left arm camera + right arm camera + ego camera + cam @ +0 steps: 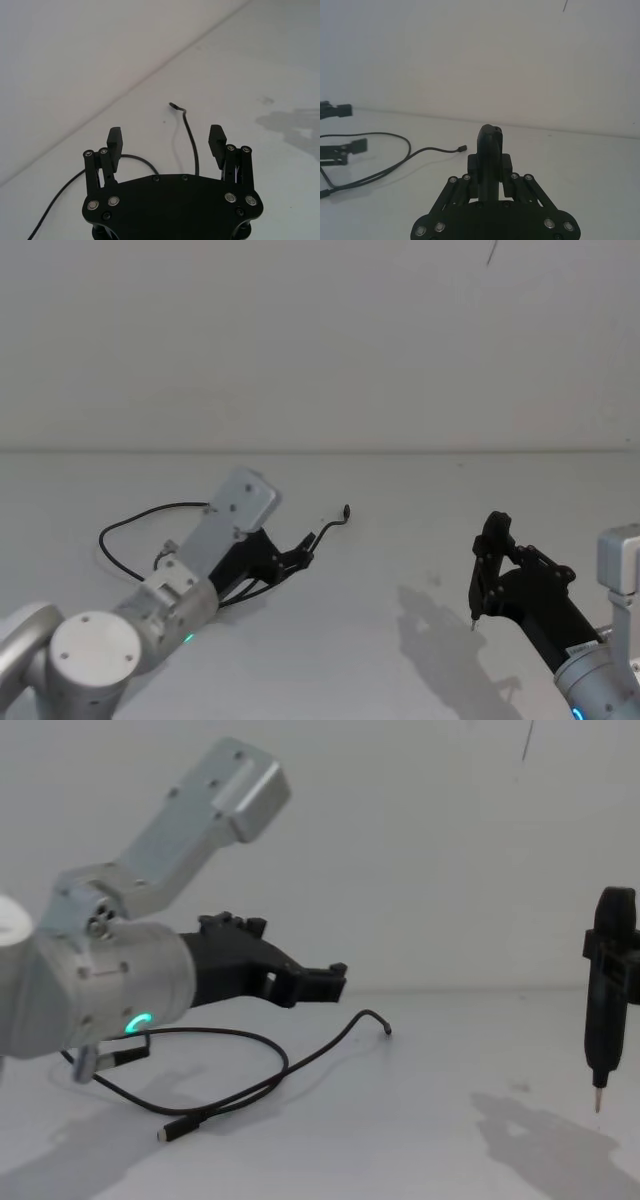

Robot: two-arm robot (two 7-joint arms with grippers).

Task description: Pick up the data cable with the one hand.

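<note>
Left gripper (165,135) open above data cable (191,137)

Fingers spread, touching nothing. Cable lies loose on table (380,540), from 9 o'clock to centre in head view. Right gripper (491,167), at 4 o'clock, clamps stick tool (603,1010).

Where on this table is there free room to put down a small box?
Free: the table middle, between the data cable and the right tool, shut on a black stick; also the strip along the wall. Crowded: the robot's left, where the open left tool hangs over the cable.
</note>
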